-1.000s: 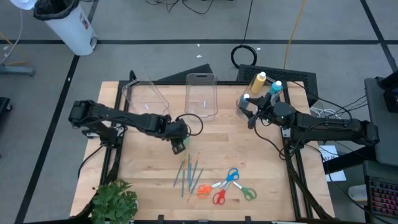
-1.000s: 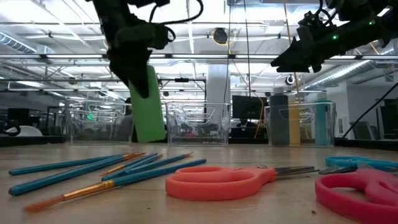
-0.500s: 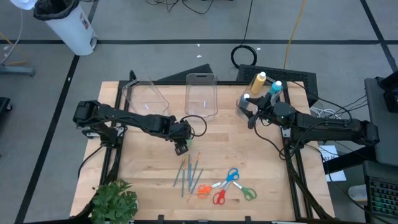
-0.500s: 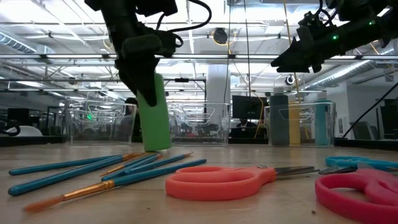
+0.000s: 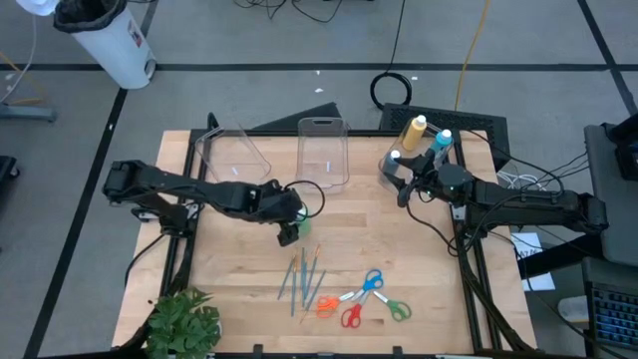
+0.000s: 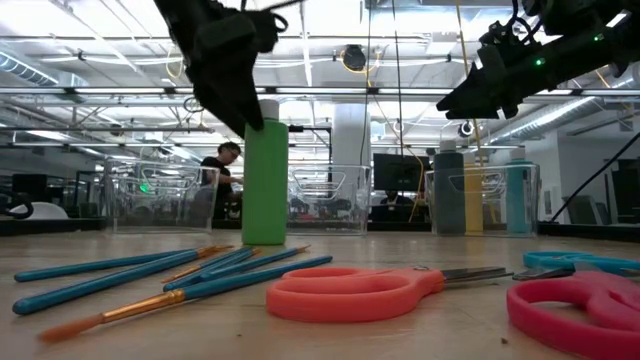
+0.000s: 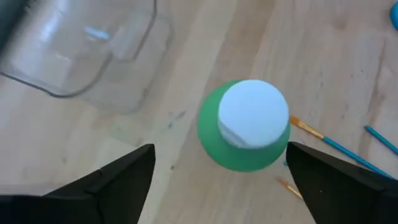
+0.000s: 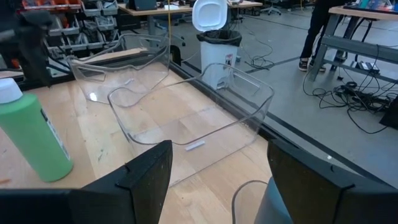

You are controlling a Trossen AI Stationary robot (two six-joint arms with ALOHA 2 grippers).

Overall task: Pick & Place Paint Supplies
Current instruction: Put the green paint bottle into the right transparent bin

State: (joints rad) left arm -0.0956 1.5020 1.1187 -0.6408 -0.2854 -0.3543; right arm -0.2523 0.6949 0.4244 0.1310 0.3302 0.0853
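Looking down at the desk [image 5: 239, 289], we saw the left pincer [image 5: 286, 231] near the middle of the high view, just above the green paint bottle [image 6: 265, 182], its fingers spread apart and released, gripping nothing. That bottle stood upright on the wood, white cap up, left of centre in the low view, clear of both fingers in the left wrist view. Below it in the high view lay the brushes [image 5: 302, 279], and to their right the scissors [image 5: 361, 298], all flat on the desk. We saw the right pincer [image 5: 402, 185] at the upper right of the high view, open and empty, beside a bin holding the yellow bottle [image 5: 411, 132] and the blue bottle [image 5: 441, 142]. Two clear bins [image 5: 321, 155] sat at the upper centre, and a leafy plant [image 5: 181, 324] at the lower left.
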